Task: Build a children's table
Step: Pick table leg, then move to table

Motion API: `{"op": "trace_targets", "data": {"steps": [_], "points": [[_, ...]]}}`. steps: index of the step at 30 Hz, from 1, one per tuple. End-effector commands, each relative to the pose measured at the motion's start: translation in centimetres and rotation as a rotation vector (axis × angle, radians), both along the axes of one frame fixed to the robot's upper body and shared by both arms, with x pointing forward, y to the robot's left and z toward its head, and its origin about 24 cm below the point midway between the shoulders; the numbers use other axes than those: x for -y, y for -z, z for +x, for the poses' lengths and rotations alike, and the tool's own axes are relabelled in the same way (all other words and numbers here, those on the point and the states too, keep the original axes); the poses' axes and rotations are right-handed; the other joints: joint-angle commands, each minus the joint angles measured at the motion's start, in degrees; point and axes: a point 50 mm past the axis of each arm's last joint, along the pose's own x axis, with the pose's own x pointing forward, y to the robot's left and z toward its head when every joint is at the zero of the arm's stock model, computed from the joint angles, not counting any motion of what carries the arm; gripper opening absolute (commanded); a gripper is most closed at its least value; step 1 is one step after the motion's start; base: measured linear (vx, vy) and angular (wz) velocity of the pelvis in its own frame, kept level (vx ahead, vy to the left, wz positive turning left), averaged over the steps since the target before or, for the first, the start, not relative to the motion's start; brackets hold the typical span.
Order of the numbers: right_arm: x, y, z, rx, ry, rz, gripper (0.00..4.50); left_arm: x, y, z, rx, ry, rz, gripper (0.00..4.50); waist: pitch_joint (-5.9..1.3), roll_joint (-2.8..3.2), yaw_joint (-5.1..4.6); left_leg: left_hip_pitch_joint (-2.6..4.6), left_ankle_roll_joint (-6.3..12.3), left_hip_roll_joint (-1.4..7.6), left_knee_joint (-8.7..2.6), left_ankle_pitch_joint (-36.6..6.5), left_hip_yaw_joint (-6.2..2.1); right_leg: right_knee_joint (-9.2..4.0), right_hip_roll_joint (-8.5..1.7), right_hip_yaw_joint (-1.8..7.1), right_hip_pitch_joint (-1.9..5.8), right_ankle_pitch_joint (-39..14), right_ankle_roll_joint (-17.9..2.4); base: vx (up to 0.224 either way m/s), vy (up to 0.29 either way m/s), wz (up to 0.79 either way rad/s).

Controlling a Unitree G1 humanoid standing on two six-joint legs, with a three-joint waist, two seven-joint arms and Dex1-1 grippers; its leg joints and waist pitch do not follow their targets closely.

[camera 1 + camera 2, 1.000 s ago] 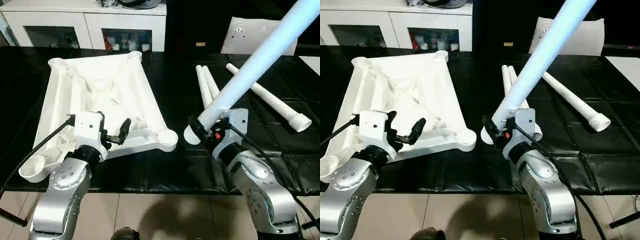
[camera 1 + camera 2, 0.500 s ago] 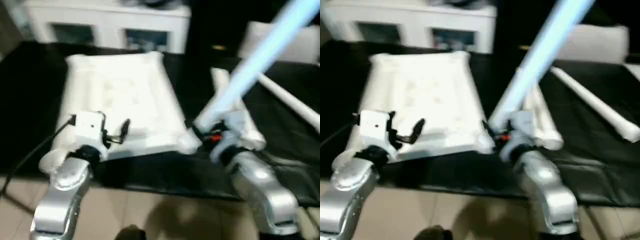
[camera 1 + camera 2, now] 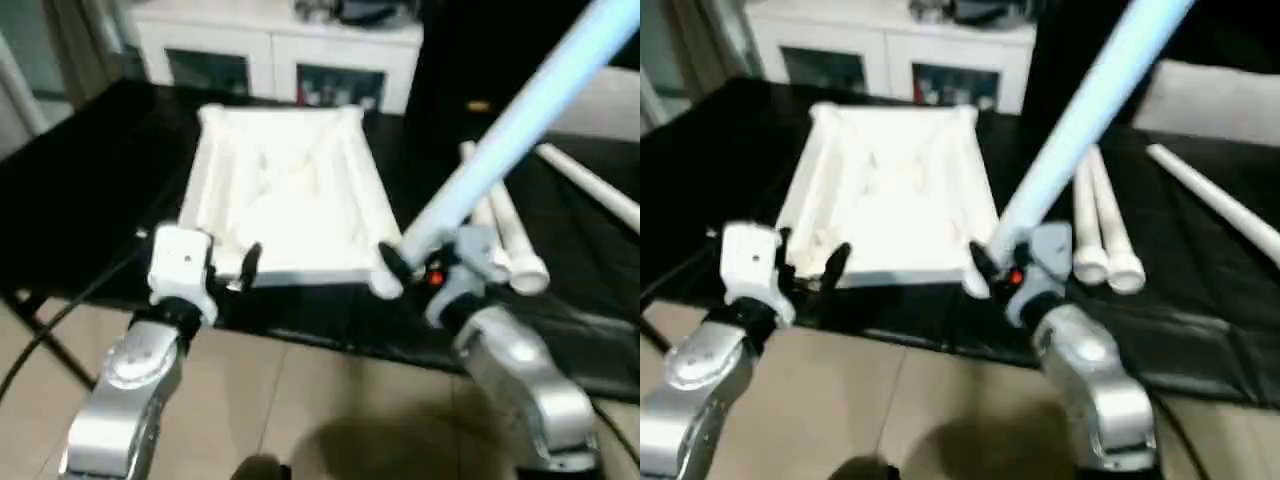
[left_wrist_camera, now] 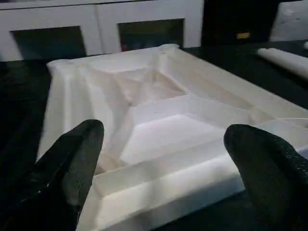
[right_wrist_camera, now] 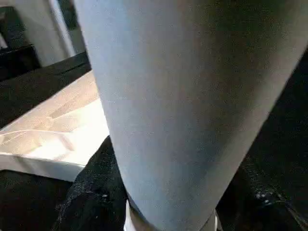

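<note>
A white plastic tabletop [image 3: 285,195] lies upside down on a black-covered work table [image 3: 90,150], its ribbed underside facing up so the round corner sockets can take the legs. Its near edge sits close to the work table's front edge, right in front of the robot.

The right gripper [image 3: 405,268] pinches the thick end of one long white leg [image 3: 520,110], its fingers closed around the tube. The leg slants up and away over the robot's right side. Its lower end hangs just beside the tabletop's near right corner, probably so it can be guided into that corner's socket. Whether the end touches the corner cannot be told.

The left gripper [image 4: 163,159] hovers at the tabletop's near edge, toward the left corner. Its two black fingers [image 4: 77,154] are spread wide and hold nothing. It looks ready to steady the tabletop while the leg goes in.

Two more legs [image 3: 505,235] lie side by side on the black cover just right of the held leg. Another leg [image 3: 590,185] lies farther right, well apart from them.

Open black cover stretches to the left of the tabletop. On the right, the lying legs crowd the space near the right arm. A white cabinet [image 3: 280,50] with glass doors stands behind the work table, and bare floor shows below its front edge.
</note>
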Motion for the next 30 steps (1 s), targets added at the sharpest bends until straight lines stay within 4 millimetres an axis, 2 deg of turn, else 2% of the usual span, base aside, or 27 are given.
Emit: {"op": "trace_targets", "data": {"steps": [1, 2, 3, 4, 5, 6, 7, 8, 9, 10, 11, 12, 13, 14, 15, 16, 17, 18, 19, 20, 21, 22, 23, 24, 25, 27, 30], "points": [[0.5, -1.0, 0.2, 0.067, 0.028, -0.014, 1.93, 0.4, -0.2, 0.1, 0.002, 0.015, -0.015, 4.5, -1.19, -0.95, -1.08, 3.88, -4.62, 4.67, -2.48, -28.96, -3.08, -12.16, -10.6, 3.53, -1.53, -50.7, -1.64, -0.089, 0.04, -0.14], [0.6, -1.3, 0.3, 0.087, 0.041, -0.014, 1.93, 0.4, -0.2, 0.2, 0.005, 0.018, -0.018, 4.5, -1.25, -0.75, -1.33, 4.26, -3.55, 4.45, -1.04, -24.54, -2.93, -13.27, -11.47, 2.96, -1.3, -53.32, -1.24, -0.089, 0.04, -0.14], [0.6, -1.6, 0.3, 0.108, 0.04, -0.006, 1.93, 0.4, -0.3, 0.2, 0.009, 0.014, -0.015, 4.5, -1.19, 0.2, -1.94, 3.38, -3.15, 5.07, -2.46, -22.7, -3.16, -13.4, -10.32, 0.4, 0.54, -50.18, -0.18, -0.053, 0.066, -0.19], [0.5, -1.7, 0.3, 0.116, 0.039, -0.001, 1.93, 0.4, -0.3, 0.2, 0.01, 0.01, -0.015, 4.5, -1.27, 1.9, -3.55, 0.3, -5.67, 7.26, -8.6, -36.63, -4.81, -8.79, -5.91, -2.96, 3.88, -35.25, 1.0, 0.01, 0.081, -0.17], [0.5, -1.8, 0.3, 0.126, 0.046, -0.001, 1.93, 0.3, -0.3, 0.2, 0.012, 0.007, -0.02, 4.5, -1.91, 3.43, -2.62, -1.99, -6.89, 8.07, -13.19, -45.95, -5.09, -0.1, -3.19, -2.64, 6.79, -20.82, -0.57, 0.01, 0.081, -0.17], [0.7, -1.9, 0.4, 0.145, 0.072, -0.017, 1.93, 0.3, -0.4, 0.2, 0.015, 0.0, -0.036, 4.5, -1.81, 2.73, -2.17, -2.02, -8.24, 5.88, -15.17, -48.99, -3.2, 2.1, -0.6, -3.09, 5.37, -3.05, -1.76, 0.01, 0.05, -0.02], [0.8, -1.9, 0.5, 0.154, 0.083, -0.026, 1.93, 0.3, -0.4, 0.2, 0.015, -0.002, -0.042, 4.5, -2.73, 1.0, -1.79, -0.47, -9.23, 5.59, -13.31, -44.01, -2.98, 1.09, -3.47, 0.38, 4.23, -9.09, -2.52, 0.0, 0.0, 0.0], [0.8, -1.9, 0.5, 0.156, 0.085, -0.028, 1.93, 0.3, -0.5, 0.2, 0.015, -0.003, -0.043, 4.5, -3.26, -0.38, -2.22, 0.99, -9.85, 5.05, -10.21, -37.25, -3.35, -3.02, -6.84, 2.44, 2.47, -19.58, -3.5, 0.0, 0.0, 0.0], [0.8, -1.4, 0.4, 0.087, 0.074, -0.022, 1.93, 0.2, -0.4, 0.2, 0.013, -0.007, -0.04, 4.5, -0.93, -1.54, -2.05, 5.08, -5.78, 3.47, 2.46, -20.36, -3.25, -13.38, -14.74, 3.66, -3.33, -50.93, -4.25, -0.001, -0.051, -0.13], [0.8, -1.1, 0.4, 0.047, 0.055, -0.01, 1.93, 0.2, -0.4, 0.1, 0.012, -0.009, -0.037, 4.5, -1.26, -2.37, -2.9, 1.99, -2.97, 2.58, 5.34, -1.5, -3.5, -13.61, -15.02, 2.86, 0.06, -54.76, -3.97, 0.023, 0.013, -0.27], [0.8, -1.0, 0.3, 0.034, 0.053, -0.012, 1.93, 0.2, -0.3, 0.1, 0.011, -0.011, -0.038, 4.5, -1.04, -1.37, -2.5, 1.71, -3.85, 3.51, 4.28, -0.7, -3.93, -13.06, -14.85, 2.04, 1.32, -51.95, -3.99, 0.023, 0.013, -0.27], [0.8, -1.0, 0.3, 0.038, 0.045, -0.012, 1.93, 0.2, -0.3, 0.0, 0.009, -0.012, -0.041, 4.5, -0.81, 0.26, -3.4, 1.68, -6.38, 5.42, -1.73, -15.18, -5.07, -10.42, -10.45, -1.69, 2.62, -42.83, -3.03, 0.021, 0.073, -0.26], [0.8, -1.0, 0.3, 0.04, 0.04, -0.013, 1.93, 0.2, -0.3, 0.0, 0.008, -0.013, -0.043, 4.5, -0.44, 0.83, -4.73, 1.07, -8.82, 7.17, -7.62, -40.51, -6.36, -6.82, -5.17, -2.43, 1.94, -32.42, -0.68, 0.0, 0.0, 0.0], [0.8, -1.0, 0.3, 0.04, 0.04, -0.013, 1.93, 0.2, -0.3, 0.0, 0.008, -0.013, -0.043, 4.5, -1.63, 1.89, -4.8, 1.04, -9.57, 7.33, -8.78, -46.38, -7.2, -4.63, -5.04, -1.74, 3.58, -24.65, -1.55, 0.013, 0.052, -0.06], [0.7, -0.9, 0.3, 0.029, 0.026, -0.028, 1.93, 0.3, -0.2, -0.1, 0.005, -0.01, -0.045, 4.5, -2.81, 1.92, -4.73, 1.6, -8.78, 7.27, -9.32, -43.89, -7.23, -3.24, -5.06, -0.17, 3.88, -7.87, -3.7, 0.0, 0.0, 0.0], [0.7, -0.8, 0.2, 0.02, 0.016, -0.04, 1.93, 0.3, -0.2, -0.1, 0.002, -0.007, -0.043, 4.5, -2.41, 1.63, -4.52, 1.15, -8.28, 6.5, -8.94, -35.43, -6.38, -5.33, -6.6, 0.28, 3.73, -4.94, -4.75, 0.0, 0.0, 0.0], [0.6, -0.7, 0.2, 0.012, 0.003, -0.047, 1.93, 0.4, -0.1, -0.2, -0.001, -0.003, -0.041, 4.5, -2.23, 0.77, -4.6, 0.53, -7.75, 6.36, -8.66, -31.8, -5.81, -6.2, -7.19, 0.46, 3.85, -7.03, -4.81, 0.0, 0.0, 0.0], [0.5, -0.6, 0.1, 0.005, -0.001, -0.045, 1.93, 0.5, -0.1, -0.2, -0.002, -0.002, -0.042, 4.5, -1.99, 0.54, -4.45, 0.26, -7.36, 6.23, -8.63, -30.38, -5.4, -6.76, -7.45, 0.48, 3.75, -11.97, -4.58, 0.0, 0.0, 0.0], [0.4, -0.5, 0.1, -0.006, -0.007, -0.041, 1.93, 0.5, -0.1, -0.3, -0.002, -0.002, -0.043, 4.5, -1.9, -0.49, -4.25, 0.72, -5.87, 6.03, -7.43, -26.98, -4.13, -8.6, -8.61, 1.45, 2.61, -25.67, -4.22, 0.0, 0.0, 0.0], [0.4, -0.5, 0.1, -0.013, -0.008, -0.037, 1.93, 0.5, -0.1, -0.3, -0.003, -0.002, -0.043, 4.5, -2.06, -0.52, -4.07, 0.68, -5.25, 6.05, -7.27, -24.73, -3.92, -8.78, -8.88, 1.64, 2.67, -27.46, -4.28, 0.0, 0.0, 0.0], [0.3, -0.5, 0.0, -0.018, -0.014, -0.03, 1.93, 0.5, -0.1, -0.3, -0.004, -0.002, -0.043, 4.5, -2.75, -0.67, -3.72, 0.2, -3.61, 6.15, -7.21, -17.73, -3.47, -8.56, -8.75, 1.89, 3.1, -24.64, -4.49, 0.0, 0.0, 0.0], [0.1, -0.6, 0.0, -0.017, -0.025, -0.021, 1.93, 0.5, -0.1, -0.3, -0.004, -0.002, -0.043, 4.5, -3.33, -0.45, -3.02, 0.07, -1.87, 6.52, -7.16, -9.92, -3.0, -7.76, -8.31, 1.89, 3.07, -15.5, -5.62, 0.0, 0.0, 0.0], [0.0, -0.5, -0.1, -0.015, -0.037, -0.019, 1.93, 0.5, -0.1, -0.3, -0.004, -0.002, -0.043, 4.5, -3.5, -0.25, -2.85, 0.32, -1.24, 6.8, -7.15, -7.45, -2.69, -7.35, -8.02, 1.79, 2.84, -10.61, -6.53, 0.0, 0.0, 0.0], [0.0, -0.5, -0.1, -0.015, -0.037, -0.019, 1.93, 0.5, -0.1, -0.3, -0.004, -0.002, -0.043, 4.5, -3.65, -0.53, -2.94, -0.01, -0.47, 6.83, -7.19, -5.49, -2.4, -6.81, -7.67, 1.69, 2.93, -5.81, -7.22, 0.0, 0.0, 0.0], [-0.3, -0.5, -0.3, -0.002, -0.077, -0.029, 1.93, 0.6, -0.2, -0.3, -0.004, -0.003, -0.044, 4.5, -3.84, -0.38, -2.71, -0.17, 0.27, 6.93, -7.38, -4.61, -1.94, -5.9, -7.06, 1.46, 2.96, 1.65, -8.37, 0.0, 0.0, 0.0], [-0.5, -0.5, -0.3, 0.001, -0.101, -0.037, 1.93, 0.5, -0.2, -0.3, -0.003, -0.004, -0.045, 4.5, -3.72, -0.46, -2.5, 0.08, 1.03, 7.07, -7.35, -4.74, -1.49, -5.92, -7.04, 1.5, 2.91, 3.68, -9.46, 0.0, 0.0, 0.0], [-0.7, -0.6, -0.3, -0.002, -0.103, -0.02, 1.93, 0.5, -0.2, -0.3, -0.002, -0.007, -0.045, 4.5, -3.48, -0.94, -2.0, 0.27, 1.76, 7.19, -7.64, -6.21, -0.94, -6.3, -7.14, 1.66, 2.87, 0.14, -9.87, 0.0, 0.0, 0.0]]}}
